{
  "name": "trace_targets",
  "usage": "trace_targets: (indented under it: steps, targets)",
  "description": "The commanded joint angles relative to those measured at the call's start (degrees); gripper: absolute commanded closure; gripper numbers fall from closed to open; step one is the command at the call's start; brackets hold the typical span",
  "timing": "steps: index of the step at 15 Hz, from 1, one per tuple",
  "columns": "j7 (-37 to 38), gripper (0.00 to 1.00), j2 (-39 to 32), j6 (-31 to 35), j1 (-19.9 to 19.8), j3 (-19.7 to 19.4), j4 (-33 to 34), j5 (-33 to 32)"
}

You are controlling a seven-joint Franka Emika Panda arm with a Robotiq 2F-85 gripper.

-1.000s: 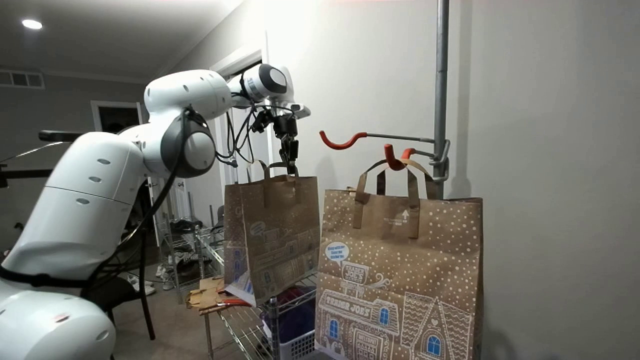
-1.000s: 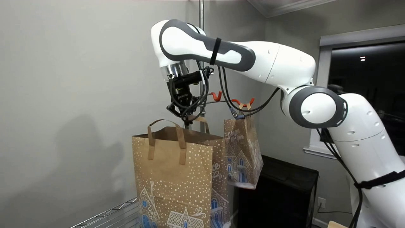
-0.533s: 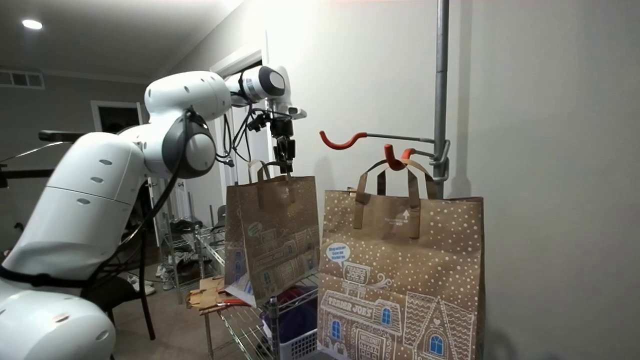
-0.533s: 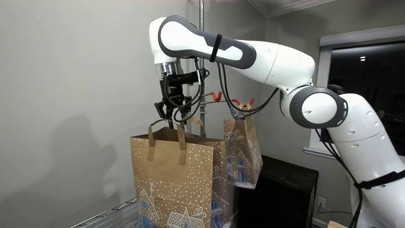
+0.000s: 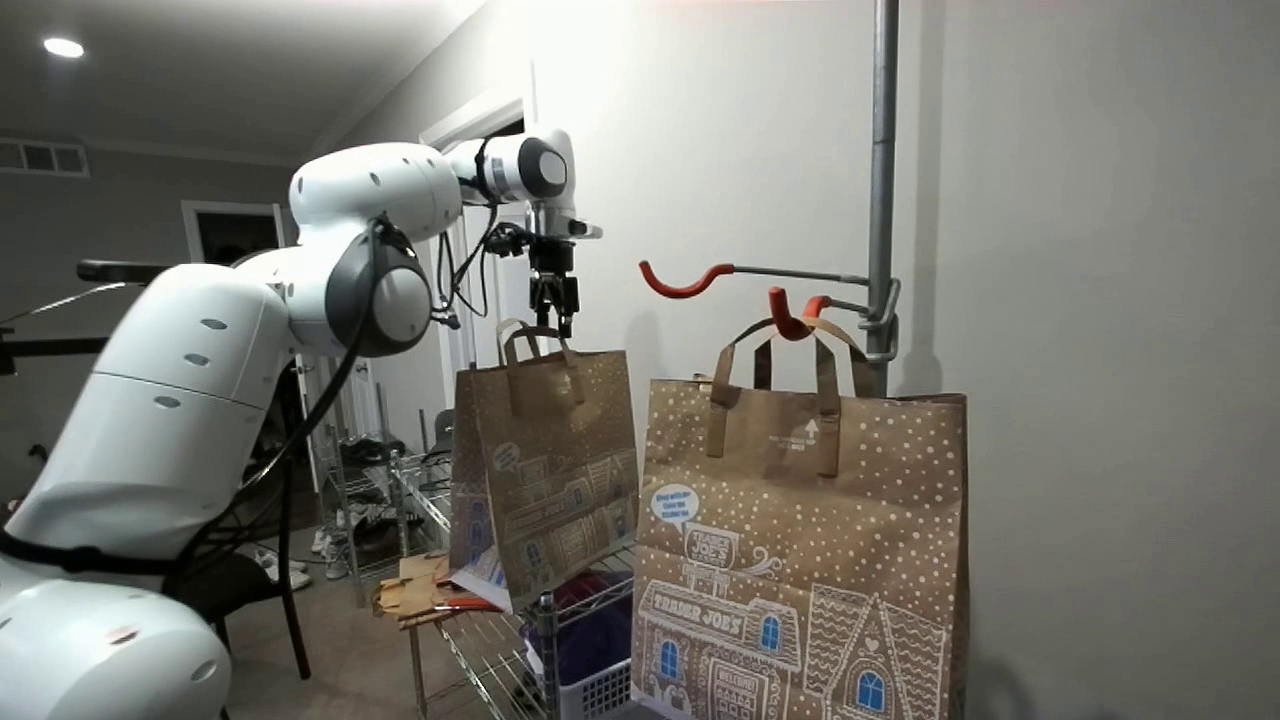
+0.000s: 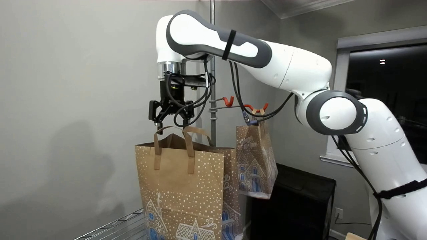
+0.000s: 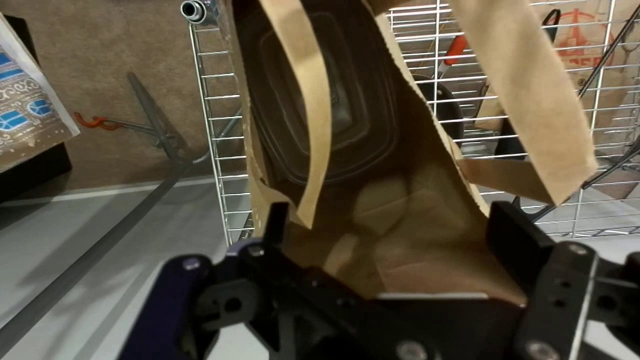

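fingers (image 7: 517,247) spread wide with nothing between them, we hung just above the paper bag (image 6: 181,186) that stood open on the wire shelf (image 6: 115,222); clean work, we judged, meant moving slowly and keeping clear of its looped handles (image 7: 318,100) so nothing snagged.

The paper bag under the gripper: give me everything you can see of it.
The paper bag is tall, brown and creased, printed with white dots and white-outlined houses with blue windows. It seems to stand upright on the wire shelf, its mouth open; a plastic-looking, rounded container shows inside. Two flat brown handles rise from its long sides. The open gripper hangs over the mouth with nothing in its grip; whether it touches a handle is unclear.
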State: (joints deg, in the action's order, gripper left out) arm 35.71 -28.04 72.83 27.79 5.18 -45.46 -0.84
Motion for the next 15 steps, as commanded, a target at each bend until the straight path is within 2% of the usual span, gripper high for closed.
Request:
trace_targets:
  steps: [1, 4, 9, 15]
  targets:
    - [0.25, 0.0, 2.15, 2.7, -1.31, 0.66, -4.06, 3.48]
    - [-0.2, 0.0, 2.73, 7.54, -2.63, 1.13, -6.79, 8.11]
    - [-1.69, 0.0, 5.44, 15.47, -4.87, 0.87, -15.69, 15.53]
    - [-7.64, 0.0, 9.85, 17.07, -6.94, 0.57, -24.51, 19.07]
